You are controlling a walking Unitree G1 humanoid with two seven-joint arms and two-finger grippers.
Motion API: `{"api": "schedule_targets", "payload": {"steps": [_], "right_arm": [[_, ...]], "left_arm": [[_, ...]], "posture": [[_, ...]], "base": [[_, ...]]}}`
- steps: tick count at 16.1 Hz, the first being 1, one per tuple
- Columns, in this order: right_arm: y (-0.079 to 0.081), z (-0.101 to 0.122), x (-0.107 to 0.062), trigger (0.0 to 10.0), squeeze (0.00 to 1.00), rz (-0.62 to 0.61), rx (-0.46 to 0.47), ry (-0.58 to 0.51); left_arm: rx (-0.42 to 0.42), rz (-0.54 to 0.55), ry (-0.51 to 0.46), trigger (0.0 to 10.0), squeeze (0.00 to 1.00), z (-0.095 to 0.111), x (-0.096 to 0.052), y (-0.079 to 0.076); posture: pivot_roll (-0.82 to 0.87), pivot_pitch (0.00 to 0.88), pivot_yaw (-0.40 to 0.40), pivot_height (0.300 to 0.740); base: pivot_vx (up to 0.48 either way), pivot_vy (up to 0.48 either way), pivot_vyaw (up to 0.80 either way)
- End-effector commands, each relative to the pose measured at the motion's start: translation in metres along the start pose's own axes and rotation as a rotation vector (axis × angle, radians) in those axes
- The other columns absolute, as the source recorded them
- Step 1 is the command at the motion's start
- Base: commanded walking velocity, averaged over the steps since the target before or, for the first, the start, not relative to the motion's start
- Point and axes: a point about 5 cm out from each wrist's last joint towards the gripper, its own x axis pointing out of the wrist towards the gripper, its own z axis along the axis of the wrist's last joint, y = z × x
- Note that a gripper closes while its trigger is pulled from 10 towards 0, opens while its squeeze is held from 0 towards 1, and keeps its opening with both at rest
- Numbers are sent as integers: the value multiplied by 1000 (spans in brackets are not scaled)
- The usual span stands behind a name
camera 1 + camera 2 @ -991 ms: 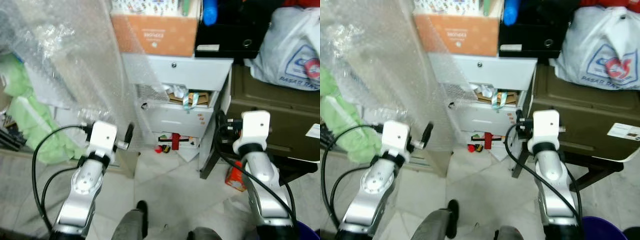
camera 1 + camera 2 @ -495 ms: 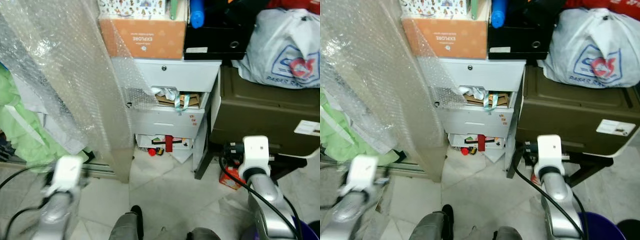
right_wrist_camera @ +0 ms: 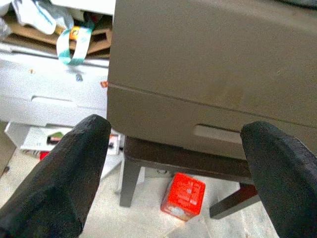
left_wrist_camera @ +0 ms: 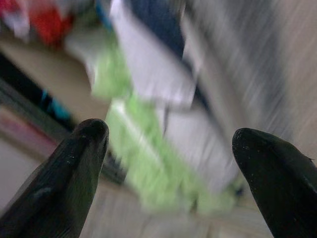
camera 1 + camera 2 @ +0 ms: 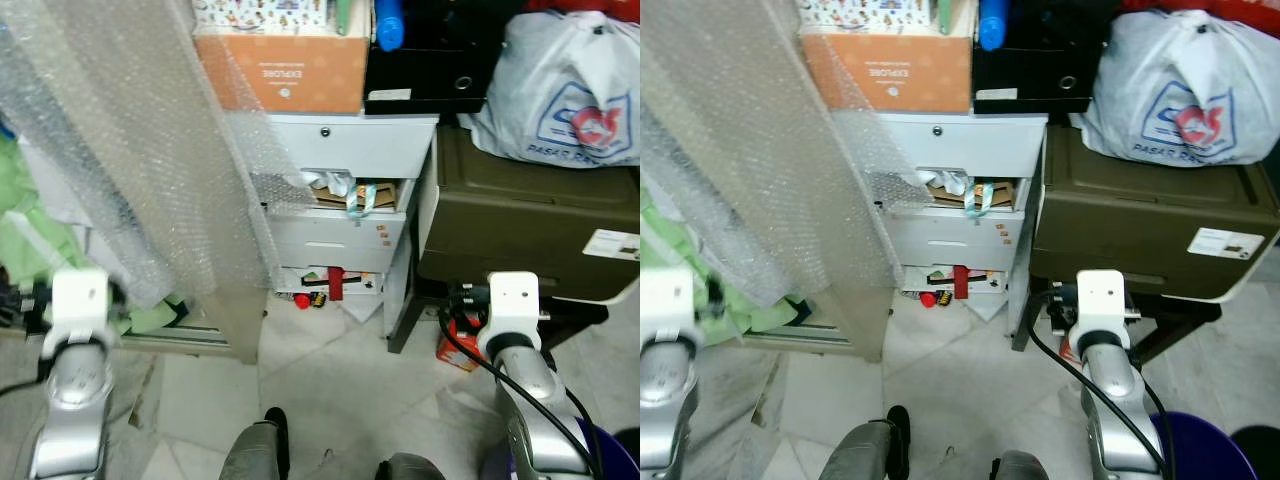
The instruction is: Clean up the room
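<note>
My right gripper point(image 3: 177, 128) is open and empty, low in front of an olive-green crate point(image 5: 530, 215) that rests on a dark stool point(image 3: 188, 166). A small red carton point(image 3: 182, 194) lies on the tiled floor under that stool. My left gripper point(image 4: 171, 134) is also open and empty; its view is blurred and faces green and white sheeting point(image 4: 148, 163). The left arm's wrist point(image 5: 75, 300) stands at the far left, the right arm's wrist point(image 5: 510, 298) at the lower right. Small red items point(image 5: 322, 290) lie under the white drawer unit point(image 5: 345, 190).
The drawer unit's middle drawer point(image 5: 355, 193) hangs open with paper and ribbon spilling out. An orange box point(image 5: 285, 70) and a black box point(image 5: 435, 60) sit on top. A white plastic bag point(image 5: 560, 95) tops the crate. Bubble wrap point(image 5: 130, 150) drapes a panel at the left.
The right arm has dropped a little. The left arm swung out to the far left. The camera shifted, so the furniture sits a little more to the left in the picture.
</note>
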Motion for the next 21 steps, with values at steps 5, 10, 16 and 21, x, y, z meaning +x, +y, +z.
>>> {"api": "schedule_targets", "payload": {"steps": [5, 10, 16, 21], "right_arm": [[6, 8, 4, 10000, 0, 12, 1, -55], [8, 9, 7, 10000, 0, 14, 12, -70], [9, 16, 12, 10000, 0, -1, 27, -116], [10, 19, 14, 10000, 0, -7, 42, -139]], "left_arm": [[-270, -449, -308, 10000, 0, 66, -31, -62], [-281, -746, -253, 10000, 0, 53, -50, -91], [-264, -699, -276, 10000, 0, 52, -41, -90], [-207, -542, -257, 10000, 0, 46, -28, -89]], "posture": [[-66, 137, 36, 740], [-73, 137, 40, 740], [-79, 135, 38, 740], [-87, 133, 36, 740]], "base": [[0, 0, 0], [0, 0, 0], [0, 0, 0], [0, 0, 794]]}}
